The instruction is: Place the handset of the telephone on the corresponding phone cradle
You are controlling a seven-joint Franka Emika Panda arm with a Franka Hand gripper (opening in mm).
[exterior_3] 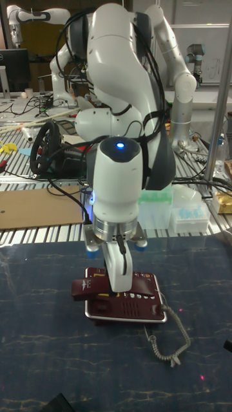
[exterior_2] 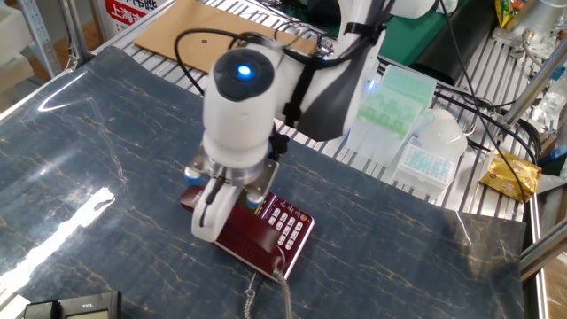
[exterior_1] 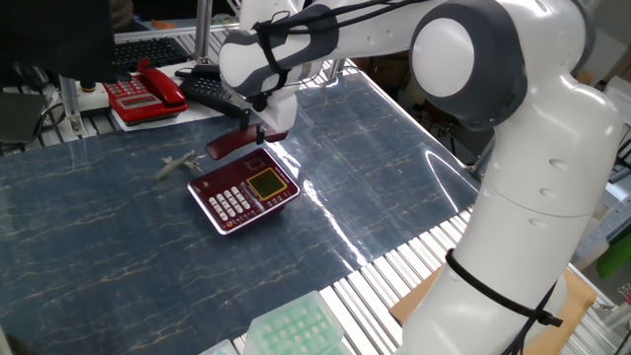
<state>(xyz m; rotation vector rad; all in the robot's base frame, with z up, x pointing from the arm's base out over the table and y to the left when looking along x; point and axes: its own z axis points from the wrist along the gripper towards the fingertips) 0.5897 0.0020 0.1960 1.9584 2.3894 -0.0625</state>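
Observation:
The dark red telephone (exterior_1: 246, 193) with white keys and a yellow screen lies flat on the blue table. My gripper (exterior_1: 258, 133) is shut on the slim maroon handset (exterior_1: 225, 146), holding it level just over the phone's far edge, where the long phone cradle (exterior_1: 219, 176) runs. In the tall fixed view the handset (exterior_3: 90, 289) appears across the middle of the telephone (exterior_3: 129, 309), with the gripper (exterior_3: 116, 286) clamped at its middle. Whether the handset touches the cradle I cannot tell. The grey coiled cord (exterior_3: 169, 341) trails off the phone onto the table.
A bright red phone (exterior_1: 146, 94) and a black phone (exterior_1: 217, 91) stand at the table's back edge. Green tip racks (exterior_2: 394, 102) and a clear box (exterior_2: 430, 159) sit on the slatted bench beyond the table, and a cardboard sheet (exterior_2: 204, 22) lies at the far corner.

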